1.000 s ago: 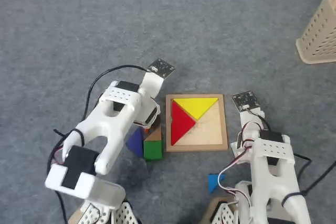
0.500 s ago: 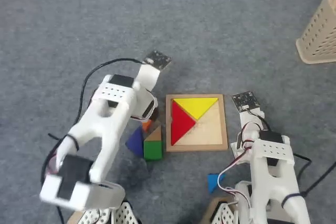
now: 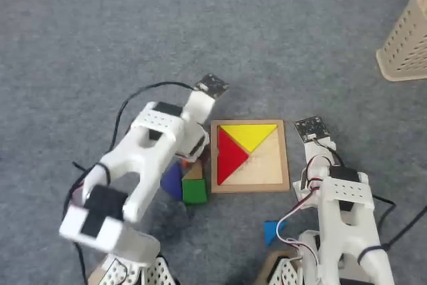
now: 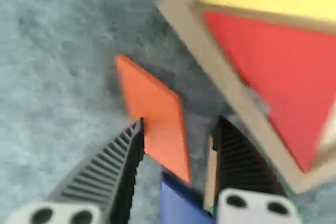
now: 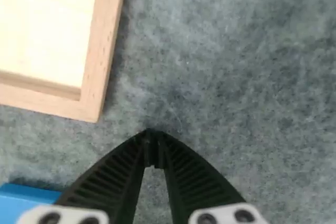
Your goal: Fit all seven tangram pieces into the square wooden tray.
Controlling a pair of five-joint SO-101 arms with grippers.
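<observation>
Grey felt covers the bench. My left tool [image 4: 179, 124] is about half open, straddling the orange piece [image 4: 152, 114] just beside the wooden tray [image 3: 253, 188]. My right tool [image 5: 149, 136] is pressed together over bare felt near a tray corner. Only the yellow triangle [image 3: 248, 135] and red triangle [image 3: 230, 157] are seated. The green piece [image 3: 195, 193], dark blue piece [image 3: 172, 179] and light blue piece [image 3: 270, 231] lie outside, so I'd say we're early on.
</observation>
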